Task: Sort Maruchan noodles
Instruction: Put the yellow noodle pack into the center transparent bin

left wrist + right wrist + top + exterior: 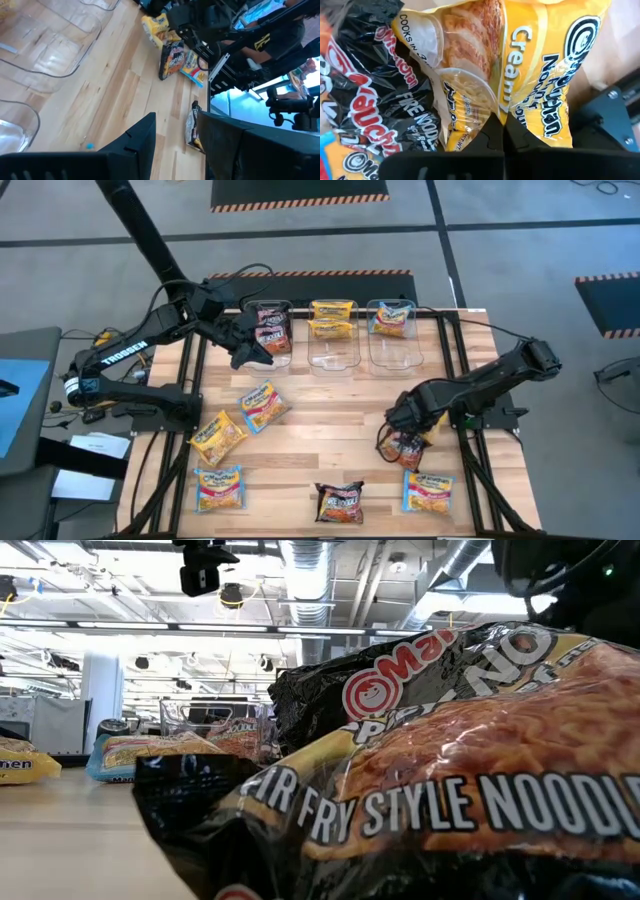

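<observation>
My right gripper [410, 422] is near the table's right side, pointing down and shut on a yellow noodle packet [540, 75]. A dark red-black packet [370, 100] lies against that one, also seen under the gripper from above [403, 448]. My left gripper [250, 352] hovers open beside the left tub [268, 330], its fingers [145, 135] with nothing between them. More packets lie flat on the wood: blue-yellow [262, 405], yellow [218, 435], blue-yellow [218, 485], dark [340, 502], blue-yellow [428, 490]. My right gripper pinches the yellow packet's wrapper [501, 102] between its two shut fingers, coming from above and pointing down. The plastic puckers into a fold where the fingers meet. Whether the packet is clear of the table I cannot tell.
Three clear tubs stand along the far edge: the left holds red-black packets, the middle [333, 330] yellow ones, the right [392, 330] a blue-yellow one. In the low view the dark packet [450, 770] fills the foreground. Bare wood lies in the table's middle.
</observation>
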Robot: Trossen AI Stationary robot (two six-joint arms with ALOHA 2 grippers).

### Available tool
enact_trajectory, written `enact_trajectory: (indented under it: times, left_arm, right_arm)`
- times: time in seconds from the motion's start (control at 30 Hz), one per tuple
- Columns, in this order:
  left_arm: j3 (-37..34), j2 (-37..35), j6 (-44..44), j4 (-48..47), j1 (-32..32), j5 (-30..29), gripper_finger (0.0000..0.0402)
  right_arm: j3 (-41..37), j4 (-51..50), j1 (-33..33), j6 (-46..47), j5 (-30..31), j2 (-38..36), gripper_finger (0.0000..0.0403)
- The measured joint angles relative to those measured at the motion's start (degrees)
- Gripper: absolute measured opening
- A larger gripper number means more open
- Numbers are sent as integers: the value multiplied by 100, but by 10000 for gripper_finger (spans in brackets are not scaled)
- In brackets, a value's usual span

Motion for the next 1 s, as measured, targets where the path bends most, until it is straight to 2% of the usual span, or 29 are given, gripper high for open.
enact_trajectory:
  times: [0.23, 0.53, 0.77, 1.0]
  left_arm:
    - [0, 0, -69, -1, 0, 0, 130]
    - [-1, 1, -35, -239, -22, 0, 130]
    - [-2, 2, -26, -342, -22, 0, 130]
    - [-2, 2, -19, -338, -24, 0, 130]
  right_arm:
    - [332, -674, 84, 382, 342, -9, 1]
    - [1121, -1244, 83, 301, 877, -11, 0]
    - [1966, -1277, -156, -307, 1832, -15, 0]
    - [2490, -774, -742, -1666, 2624, -16, 0]
